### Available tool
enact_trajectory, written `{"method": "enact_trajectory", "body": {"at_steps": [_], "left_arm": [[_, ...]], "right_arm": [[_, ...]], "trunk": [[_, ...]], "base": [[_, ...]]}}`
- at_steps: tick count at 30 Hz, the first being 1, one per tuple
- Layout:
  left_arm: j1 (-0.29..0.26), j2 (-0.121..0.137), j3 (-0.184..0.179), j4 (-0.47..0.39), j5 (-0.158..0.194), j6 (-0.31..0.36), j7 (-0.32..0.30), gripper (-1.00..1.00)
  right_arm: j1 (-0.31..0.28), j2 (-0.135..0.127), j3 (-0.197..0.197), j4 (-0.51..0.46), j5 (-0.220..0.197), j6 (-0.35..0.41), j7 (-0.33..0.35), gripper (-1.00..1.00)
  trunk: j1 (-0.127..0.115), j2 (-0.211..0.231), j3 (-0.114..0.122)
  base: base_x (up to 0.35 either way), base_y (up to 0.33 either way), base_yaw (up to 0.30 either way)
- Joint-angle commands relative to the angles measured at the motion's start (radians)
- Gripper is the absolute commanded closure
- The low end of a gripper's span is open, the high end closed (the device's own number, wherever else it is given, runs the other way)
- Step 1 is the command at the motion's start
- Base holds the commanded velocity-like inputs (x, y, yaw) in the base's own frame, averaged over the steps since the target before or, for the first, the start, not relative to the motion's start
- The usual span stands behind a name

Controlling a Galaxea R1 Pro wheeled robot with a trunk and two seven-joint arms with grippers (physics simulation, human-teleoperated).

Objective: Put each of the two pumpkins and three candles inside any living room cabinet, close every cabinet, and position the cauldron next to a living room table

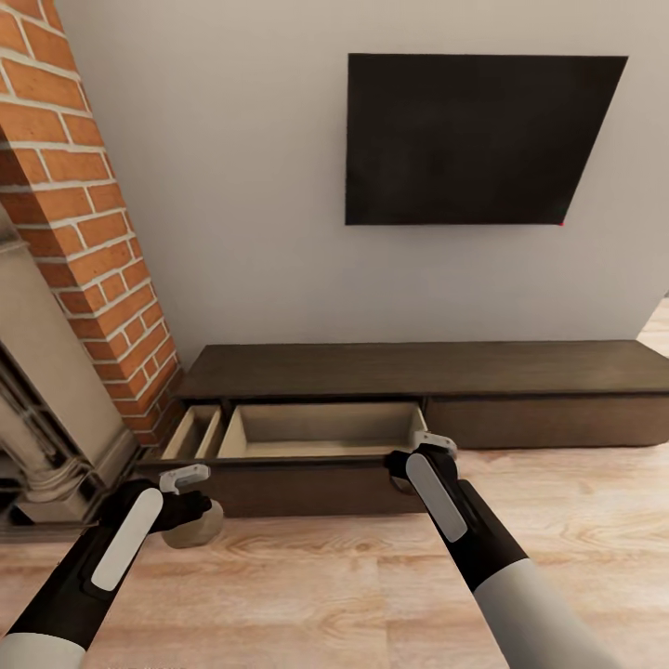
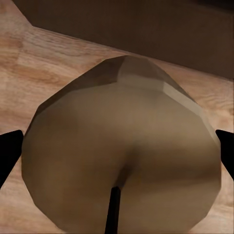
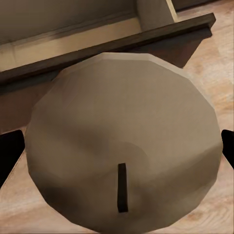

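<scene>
In each end effector, a candle point(image 3: 122, 146); cabinet point(image 1: 418, 390) drawer open.

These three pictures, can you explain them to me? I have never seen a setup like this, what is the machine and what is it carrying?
They are renders from a simulator of a wheeled robot with two arms. The big picture comes from a camera on its head, looking down over both arms at a low dark cabinet under a wall screen, with one drawer pulled open and a brick column to the left. The other two come from cameras near each tool, looking along its fingers. The left tool holds a pale candle above the wood floor; its dark wick points at the camera. The right tool holds a second candle at the drawer's front edge.
</scene>
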Motion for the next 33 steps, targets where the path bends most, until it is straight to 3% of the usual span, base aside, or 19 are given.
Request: {"method": "enact_trajectory", "body": {"at_steps": [1,12,33], "left_arm": [[-0.001,0.001,-0.003,-0.001,0.009,0.001,0.010,1.00],[-0.001,0.000,-0.001,-0.003,0.011,0.001,0.010,1.00],[0.000,0.000,-0.003,-0.046,0.013,0.002,0.010,1.00]], "right_arm": [[-0.001,0.000,0.001,-0.001,-0.008,0.001,-0.011,1.00],[-0.001,0.000,0.001,-0.001,-0.011,0.000,-0.011,1.00],[-0.001,0.000,0.001,-0.001,-0.014,-0.001,-0.011,1.00]], "trunk": [[0.000,-0.001,-0.001],[0.000,-0.001,-0.001],[-0.081,0.146,0.065]], "base": [[0.000,0.333,0.027],[0.054,0.131,0.003],[0.001,0.001,0.000]]}}
